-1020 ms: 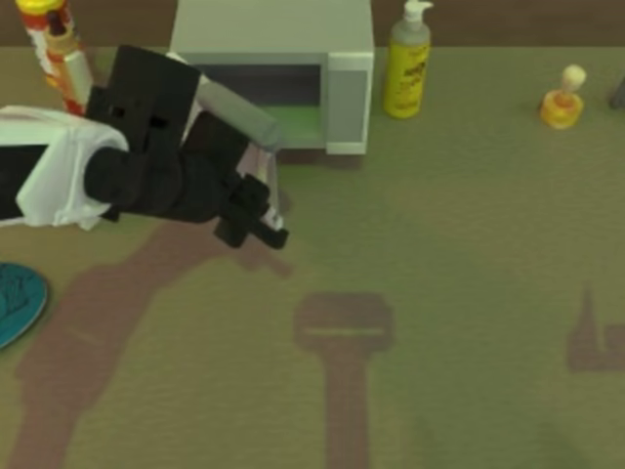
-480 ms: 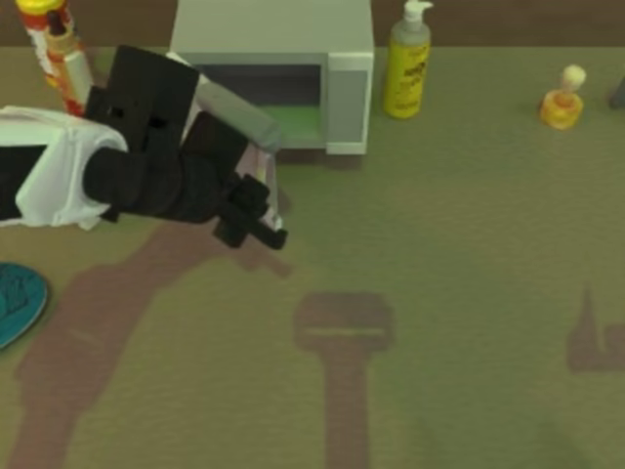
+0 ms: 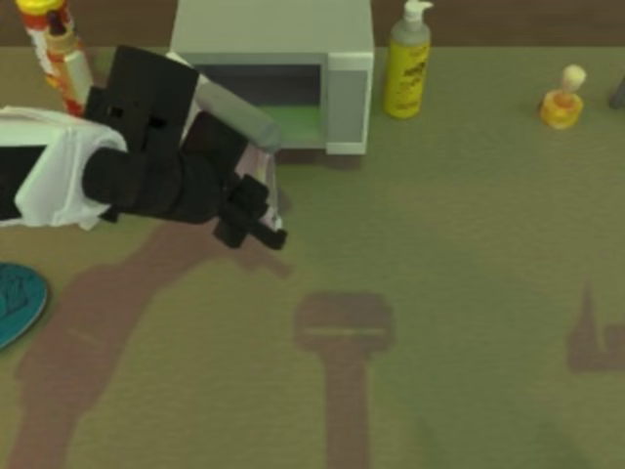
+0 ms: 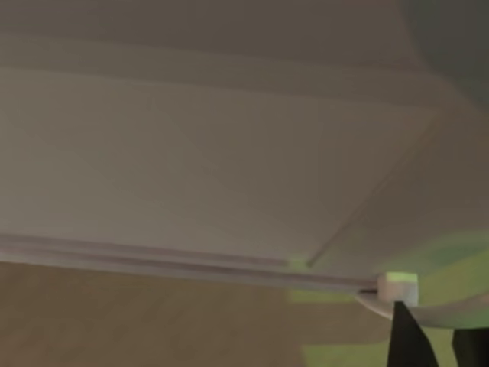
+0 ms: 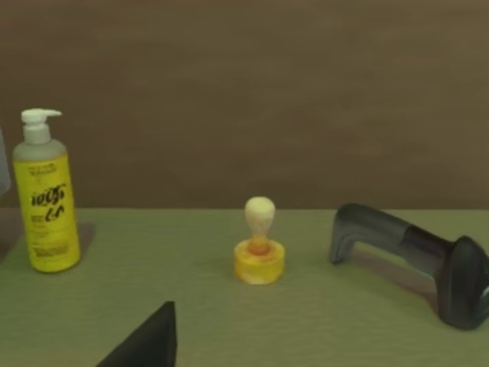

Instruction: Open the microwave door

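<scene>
One arm is working: my left gripper (image 3: 256, 217) sits at the free edge of the microwave door (image 3: 237, 109), which stands swung out from the microwave (image 3: 273, 39) at the table's far left, green floor exposed. I cannot tell whether its jaws are clamped on the door edge. My right arm is out of the top view. A yellow pump bottle (image 3: 407, 61) stands just right of the microwave, a small yellow knob (image 3: 563, 98) farther right.
</scene>
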Motion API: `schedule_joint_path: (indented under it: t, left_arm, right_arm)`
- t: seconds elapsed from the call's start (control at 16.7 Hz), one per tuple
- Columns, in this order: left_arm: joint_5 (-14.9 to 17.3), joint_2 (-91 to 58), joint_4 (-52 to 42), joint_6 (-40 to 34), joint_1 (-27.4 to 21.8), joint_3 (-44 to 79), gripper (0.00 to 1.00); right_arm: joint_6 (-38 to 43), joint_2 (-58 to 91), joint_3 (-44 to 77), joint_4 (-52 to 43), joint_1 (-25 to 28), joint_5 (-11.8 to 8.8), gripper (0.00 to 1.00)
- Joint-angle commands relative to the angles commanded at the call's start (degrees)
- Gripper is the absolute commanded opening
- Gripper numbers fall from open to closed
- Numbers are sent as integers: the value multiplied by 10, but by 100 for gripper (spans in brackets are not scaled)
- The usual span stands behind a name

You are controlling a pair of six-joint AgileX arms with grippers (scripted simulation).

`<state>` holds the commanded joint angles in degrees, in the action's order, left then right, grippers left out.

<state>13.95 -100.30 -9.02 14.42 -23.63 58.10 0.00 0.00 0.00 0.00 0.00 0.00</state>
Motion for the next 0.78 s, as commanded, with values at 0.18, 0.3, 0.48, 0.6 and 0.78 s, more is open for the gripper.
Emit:
schedule_joint_path:
  t: [0.18, 0.3, 0.48, 0.6, 0.78]
  left_arm:
    - [0, 0, 0, 0, 0, 0, 0]
    - [5, 0, -1, -1, -3, -2, 0]
    - [16, 4, -5, 17, 6, -3, 0]
    - [24, 6, -8, 30, 13, -5, 0]
    - [27, 6, -10, 35, 16, -6, 0]
  right_arm:
    - [0, 0, 0, 0, 0, 0, 100]
    - [0, 0, 0, 0, 0, 0, 100]
    - [0, 0, 0, 0, 0, 0, 100]
    - [0, 0, 0, 0, 0, 0, 100]
    - [0, 0, 0, 0, 0, 0, 100]
